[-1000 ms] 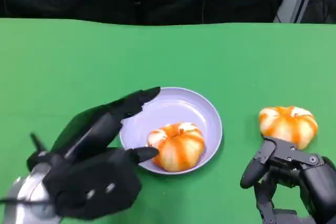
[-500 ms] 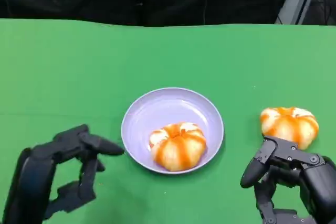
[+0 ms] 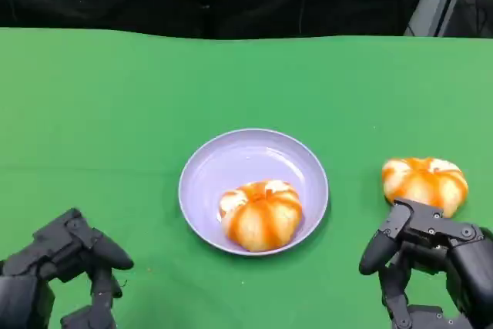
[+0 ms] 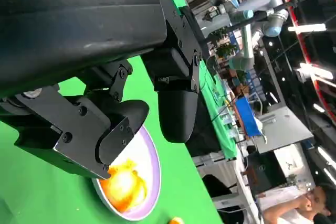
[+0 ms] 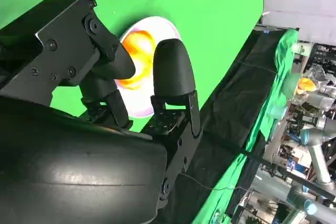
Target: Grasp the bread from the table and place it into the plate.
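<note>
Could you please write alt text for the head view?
A lilac plate on a green table holds one orange-striped bread; a second bread lies to its right, just beyond the empty right hand. The left hand rests empty at lower left.

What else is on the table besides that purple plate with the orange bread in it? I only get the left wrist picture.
Observer: A second bread lies on the green table, to the right of the plate and apart from it.
Operator: Is a robot hand holding that one?
Observer: No. The right robot hand sits just on the near side of it with its fingers apart, holding nothing. I cannot tell whether it touches the bread.
Operator: And where is the hand whose camera I am looking through?
Observer: The left robot hand is at the near left of the table, apart from the plate and holding nothing.
</note>
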Controlling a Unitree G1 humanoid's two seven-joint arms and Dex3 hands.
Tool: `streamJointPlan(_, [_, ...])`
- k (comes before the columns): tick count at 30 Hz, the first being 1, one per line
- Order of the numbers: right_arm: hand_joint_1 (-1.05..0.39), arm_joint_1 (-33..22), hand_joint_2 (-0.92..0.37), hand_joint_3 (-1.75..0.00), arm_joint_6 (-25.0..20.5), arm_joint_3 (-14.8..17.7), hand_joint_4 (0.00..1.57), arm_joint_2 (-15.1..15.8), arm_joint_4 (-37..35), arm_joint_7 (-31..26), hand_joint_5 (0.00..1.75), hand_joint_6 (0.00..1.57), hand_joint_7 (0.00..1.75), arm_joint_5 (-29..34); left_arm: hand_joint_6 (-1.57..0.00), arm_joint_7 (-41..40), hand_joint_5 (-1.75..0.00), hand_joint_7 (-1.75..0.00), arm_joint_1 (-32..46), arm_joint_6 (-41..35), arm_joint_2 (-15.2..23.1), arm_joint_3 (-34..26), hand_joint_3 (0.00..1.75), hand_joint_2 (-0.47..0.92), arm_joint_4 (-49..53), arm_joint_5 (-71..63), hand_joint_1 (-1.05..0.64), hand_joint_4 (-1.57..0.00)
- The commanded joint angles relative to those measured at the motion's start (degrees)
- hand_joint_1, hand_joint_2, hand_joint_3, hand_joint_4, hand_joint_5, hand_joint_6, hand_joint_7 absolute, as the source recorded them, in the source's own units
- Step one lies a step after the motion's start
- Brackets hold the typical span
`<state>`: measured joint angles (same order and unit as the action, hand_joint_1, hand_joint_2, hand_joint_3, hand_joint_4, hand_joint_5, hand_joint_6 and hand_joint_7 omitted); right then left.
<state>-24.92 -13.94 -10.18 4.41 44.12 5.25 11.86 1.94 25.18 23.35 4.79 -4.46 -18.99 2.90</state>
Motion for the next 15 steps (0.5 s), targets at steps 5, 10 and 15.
streamJointPlan(5, [0.11,-0.33,-0.40,-1.36,0.95,0.98,0.80,1.52,0.71,0.41,1.70,0.75,1.46,-0.25,-0.72,1.48,-1.74,-1.53,-0.10,-1.84,-0.67,-0.77,1.04,0.61,-0.16,4.35,0.03,-0.80])
streamJointPlan(10, [0.11,-0.32,-0.41,-1.35,1.00,1.11,0.78,1.55,0.53,0.45,1.71,0.74,1.47,-0.19,-0.74,2.35,-1.73,-1.50,-0.13,-2.38,-0.73,-0.69,1.10,0.59,-0.32,5.01,0.03,-0.81])
streamJointPlan(15, [0.11,0.02,-0.41,-1.36,1.38,1.38,0.79,1.71,0.32,0.58,1.71,0.74,1.47,-0.22,-0.74,2.00,-1.72,-1.49,-0.23,-2.95,-0.82,-0.68,1.14,0.56,-0.74,4.04,0.03,-0.81])
